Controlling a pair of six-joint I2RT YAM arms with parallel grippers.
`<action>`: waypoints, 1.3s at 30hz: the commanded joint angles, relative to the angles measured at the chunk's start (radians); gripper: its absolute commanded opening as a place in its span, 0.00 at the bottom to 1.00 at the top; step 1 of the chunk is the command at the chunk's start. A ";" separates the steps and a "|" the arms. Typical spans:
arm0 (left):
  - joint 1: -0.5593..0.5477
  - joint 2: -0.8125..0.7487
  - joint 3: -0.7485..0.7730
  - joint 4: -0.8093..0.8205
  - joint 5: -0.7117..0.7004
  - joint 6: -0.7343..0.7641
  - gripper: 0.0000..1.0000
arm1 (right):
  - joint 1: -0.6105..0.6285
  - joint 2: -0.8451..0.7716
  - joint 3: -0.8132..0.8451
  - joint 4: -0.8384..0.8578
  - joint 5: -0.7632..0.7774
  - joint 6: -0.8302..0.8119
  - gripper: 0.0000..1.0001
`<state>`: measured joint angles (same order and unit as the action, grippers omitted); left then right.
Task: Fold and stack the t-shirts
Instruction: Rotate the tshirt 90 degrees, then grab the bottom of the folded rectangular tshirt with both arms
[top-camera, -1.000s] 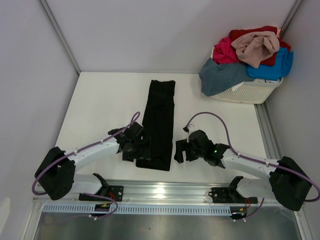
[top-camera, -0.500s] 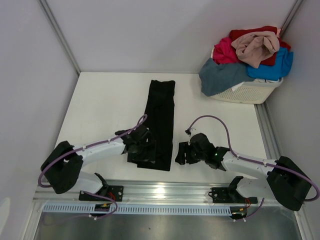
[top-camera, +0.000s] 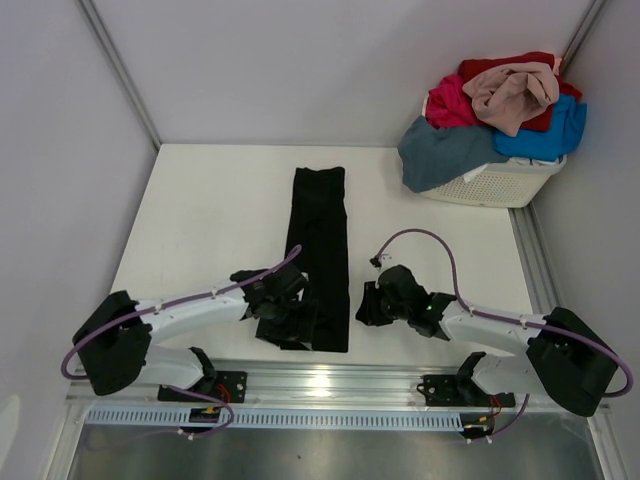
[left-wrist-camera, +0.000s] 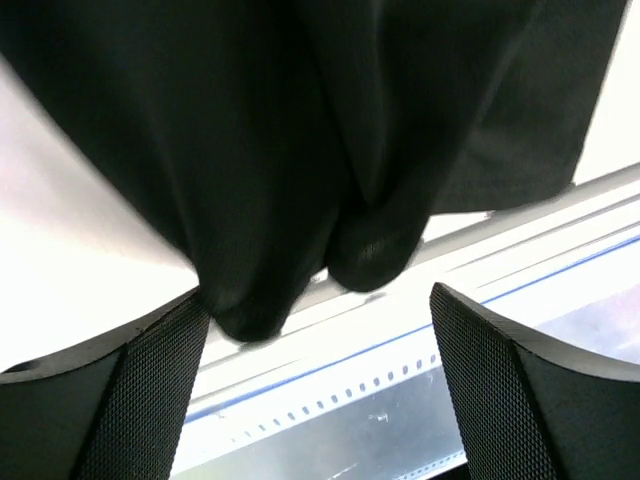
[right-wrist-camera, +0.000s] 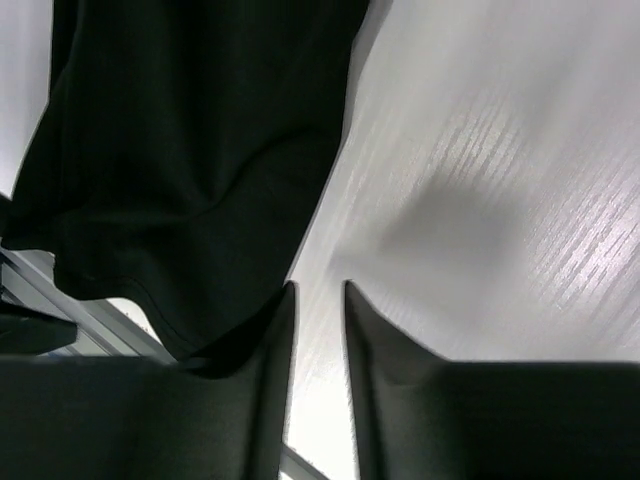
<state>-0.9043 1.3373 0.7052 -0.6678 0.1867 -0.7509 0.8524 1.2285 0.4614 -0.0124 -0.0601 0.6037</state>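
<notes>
A black t-shirt (top-camera: 320, 240), folded into a long narrow strip, lies down the middle of the white table (top-camera: 210, 220). My left gripper (top-camera: 292, 322) sits over the strip's near left corner. In the left wrist view the black t-shirt (left-wrist-camera: 250, 130) hangs bunched just beyond my left gripper (left-wrist-camera: 320, 390), whose jaws stand wide open with nothing between them. My right gripper (top-camera: 366, 306) rests on the table just right of the strip's near end. In the right wrist view my right gripper (right-wrist-camera: 318, 290) shows a narrow gap over bare table, the black t-shirt (right-wrist-camera: 180, 150) lying beside its left finger.
A white slotted basket (top-camera: 500, 185) stands at the back right corner. It is heaped with beige-pink (top-camera: 515, 95), red (top-camera: 500, 68), magenta (top-camera: 450, 100), bright blue (top-camera: 550, 135) and slate grey-blue (top-camera: 445, 150) shirts. A metal rail (top-camera: 330, 378) runs along the near table edge.
The black strip has slid toward the near edge. My left gripper moved right and nearer along its near end. My right gripper's jaws narrowed from wide open to a thin gap.
</notes>
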 joint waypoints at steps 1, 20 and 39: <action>-0.005 -0.125 0.080 -0.078 -0.074 0.007 0.94 | 0.002 -0.036 0.028 0.071 0.032 -0.001 0.24; 0.016 -0.244 -0.036 0.094 -0.146 -0.028 0.96 | 0.065 0.216 0.056 0.491 -0.239 0.119 0.00; 0.016 -0.465 -0.200 0.371 0.005 0.016 0.96 | 0.128 0.391 -0.021 0.480 -0.208 0.134 0.00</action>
<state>-0.8936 0.9871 0.5194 -0.4206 0.1444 -0.7517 0.9661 1.6047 0.4644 0.5018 -0.3054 0.7567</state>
